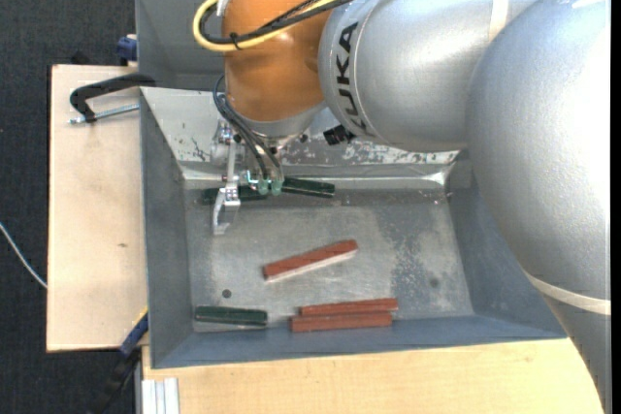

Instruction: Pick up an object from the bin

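My gripper (226, 208) hangs below the orange wrist cover at the back left of the bin, low over the floor. Two short dark green sticks lie end to end along the foot of the back wall and meet behind the gripper, so the left one is partly hidden. I cannot tell whether the gripper touches them. A reddish-brown flat bar (310, 261) with a pale edge lies slanted in the middle of the bin, a short way in front of the gripper.
Two reddish-brown bars (344, 315) lie side by side along the front wall. A short dark green stick (230, 315) lies in the front left corner. The arm's large grey body covers the bin's right side and back rim.
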You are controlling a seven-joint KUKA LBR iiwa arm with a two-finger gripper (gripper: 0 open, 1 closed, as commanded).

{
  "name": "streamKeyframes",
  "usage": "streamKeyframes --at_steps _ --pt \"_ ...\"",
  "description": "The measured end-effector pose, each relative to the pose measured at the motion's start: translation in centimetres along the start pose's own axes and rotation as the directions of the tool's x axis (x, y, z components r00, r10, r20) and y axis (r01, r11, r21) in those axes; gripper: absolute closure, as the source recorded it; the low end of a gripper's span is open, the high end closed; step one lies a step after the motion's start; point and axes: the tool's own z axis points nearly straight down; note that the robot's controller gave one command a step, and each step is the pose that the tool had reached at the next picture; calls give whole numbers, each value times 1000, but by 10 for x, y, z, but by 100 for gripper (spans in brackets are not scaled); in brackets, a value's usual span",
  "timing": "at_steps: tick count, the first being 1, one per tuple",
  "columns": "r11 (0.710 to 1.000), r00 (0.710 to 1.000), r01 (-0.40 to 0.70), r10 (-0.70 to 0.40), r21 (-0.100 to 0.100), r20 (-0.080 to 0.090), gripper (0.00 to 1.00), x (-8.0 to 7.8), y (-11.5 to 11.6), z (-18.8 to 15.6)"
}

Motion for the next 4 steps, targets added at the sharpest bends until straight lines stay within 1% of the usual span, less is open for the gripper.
streamKeyframes --at_steps 1,2,3,4 --pt "1000 1000 -2 2 -2 8 0 -2 -1 -5" --pt "999 999 32 -32 -2 9 0 2 -67 23" --pt "998 998 57 -57 1 14 0 1 -49 89" --pt "1000 999 27 -27 -12 24 0 -10 -39 104"
